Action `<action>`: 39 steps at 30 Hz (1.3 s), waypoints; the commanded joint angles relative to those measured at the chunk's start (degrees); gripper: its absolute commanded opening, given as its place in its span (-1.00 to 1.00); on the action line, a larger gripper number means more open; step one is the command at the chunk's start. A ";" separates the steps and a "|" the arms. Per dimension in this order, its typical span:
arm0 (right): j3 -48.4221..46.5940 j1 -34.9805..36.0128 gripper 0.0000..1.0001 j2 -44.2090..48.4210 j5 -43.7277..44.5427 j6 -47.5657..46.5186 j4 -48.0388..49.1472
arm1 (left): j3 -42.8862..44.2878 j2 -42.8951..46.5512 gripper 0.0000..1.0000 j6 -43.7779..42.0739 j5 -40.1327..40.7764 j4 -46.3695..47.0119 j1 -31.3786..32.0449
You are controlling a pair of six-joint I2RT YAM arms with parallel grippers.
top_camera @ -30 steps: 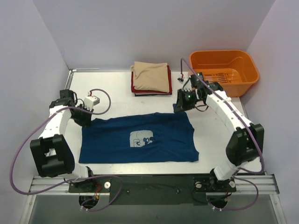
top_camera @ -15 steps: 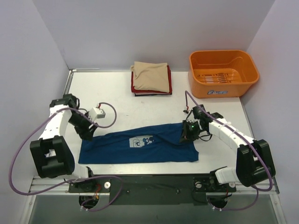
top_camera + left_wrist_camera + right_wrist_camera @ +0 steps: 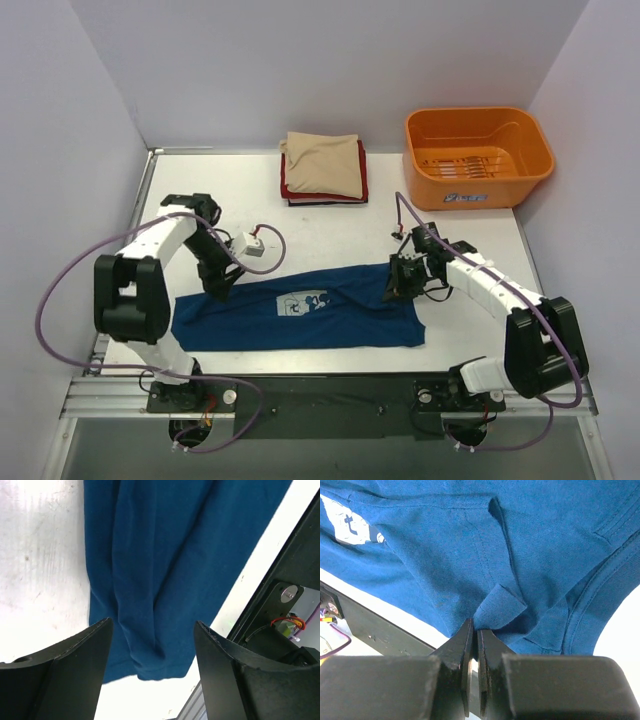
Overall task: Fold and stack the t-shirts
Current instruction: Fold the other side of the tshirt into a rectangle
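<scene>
The right fingers (image 3: 461, 652) pinch a fold of the blue shirt (image 3: 330, 318) at its 3 o'clock end; the left fingers (image 3: 75, 662) gape (holding nothing) at 9 o'clock. A one-sided pull could skew the fold lying toward the worktop's (image 3: 330, 225) 6 o'clock edge.

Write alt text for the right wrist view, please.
The right hand, closed, pinches a fold of the dark blue t-shirt, which fills most of the view. Part of its pale print shows at upper left, white table at lower right.
</scene>
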State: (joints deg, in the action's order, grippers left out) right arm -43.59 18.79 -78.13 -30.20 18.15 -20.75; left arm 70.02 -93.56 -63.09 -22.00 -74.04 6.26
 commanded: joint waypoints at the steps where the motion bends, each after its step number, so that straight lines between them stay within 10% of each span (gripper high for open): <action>1: 0.44 0.02 -1.00 -0.27 0.66 -0.22 0.01 | 1.70 -6.10 0.51 1.83 -2.70 -2.16 -0.20; 22: 0.97 -0.59 -1.00 0.08 0.75 -0.57 -0.34 | -0.76 -6.11 0.19 2.36 3.89 0.82 -7.84; 24: 0.97 -0.59 -1.00 0.17 0.93 -0.57 -0.52 | -1.55 -6.02 0.06 2.09 5.03 1.44 -7.32; 29: 1.05 -0.77 -1.00 0.87 1.45 -0.40 -1.13 | -0.76 -6.37 -1.00 1.48 6.35 0.04 -6.88; 39: -8.34 -3.23 -1.00 3.16 1.98 -1.10 -5.17 | 1.97 6.70 -1.00 8.86 9.33 15.40 -6.80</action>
State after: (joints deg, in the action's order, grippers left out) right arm -45.23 16.45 -77.03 -28.80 18.11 -23.38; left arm 69.93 -95.61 -57.71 -13.74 -67.75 -2.09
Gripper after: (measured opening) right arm 0.007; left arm 0.021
